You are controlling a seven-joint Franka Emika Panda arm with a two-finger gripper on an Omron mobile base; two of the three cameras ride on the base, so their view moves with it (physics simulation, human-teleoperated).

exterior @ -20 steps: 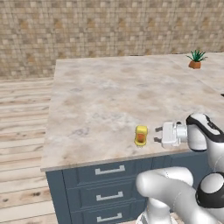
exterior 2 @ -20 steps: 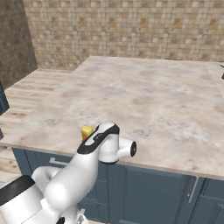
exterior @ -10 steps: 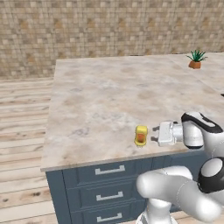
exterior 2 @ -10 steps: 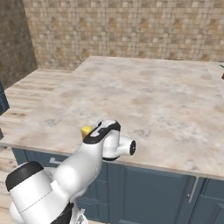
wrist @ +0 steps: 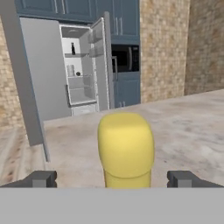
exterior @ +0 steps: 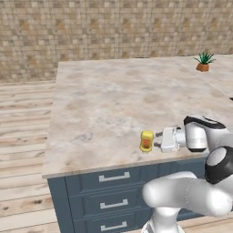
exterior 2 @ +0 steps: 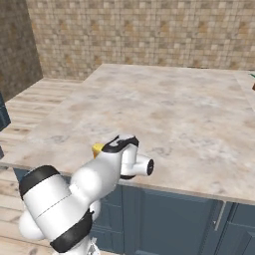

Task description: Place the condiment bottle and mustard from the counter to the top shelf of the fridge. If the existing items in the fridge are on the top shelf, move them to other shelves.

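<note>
The mustard (exterior: pixel 146 141) is a squat yellow bottle with an orange label, upright near the counter's (exterior: pixel 113 100) front edge. My gripper (exterior: pixel 156 140) lies level just to its right, pointing at it and open. In the hand view the mustard (wrist: pixel 126 148) stands close in front, between the wide-apart fingertips (wrist: pixel 42 178), untouched by the gripper (wrist: pixel 113 179). From the right, my arm hides all but a yellow corner of the mustard (exterior 2: pixel 97 148). Far off, the fridge (wrist: pixel 41 74) stands open; a small dark bottle (wrist: pixel 73 48), apparently the condiment bottle, is on its top shelf. A pale cylinder (wrist: pixel 71 70) sits one shelf lower.
A potted plant (exterior: pixel 203 62) stands at the counter's far right corner. Dark blue-grey drawers (exterior: pixel 113 178) with silver handles lie below the front edge. Beside the fridge is a dark built-in microwave (wrist: pixel 124 59) among blue cabinets. Wooden floor runs left of the counter.
My hand has crept left along the counter edge, closer to the mustard. The jaws have stayed open and the bottle has not moved.
</note>
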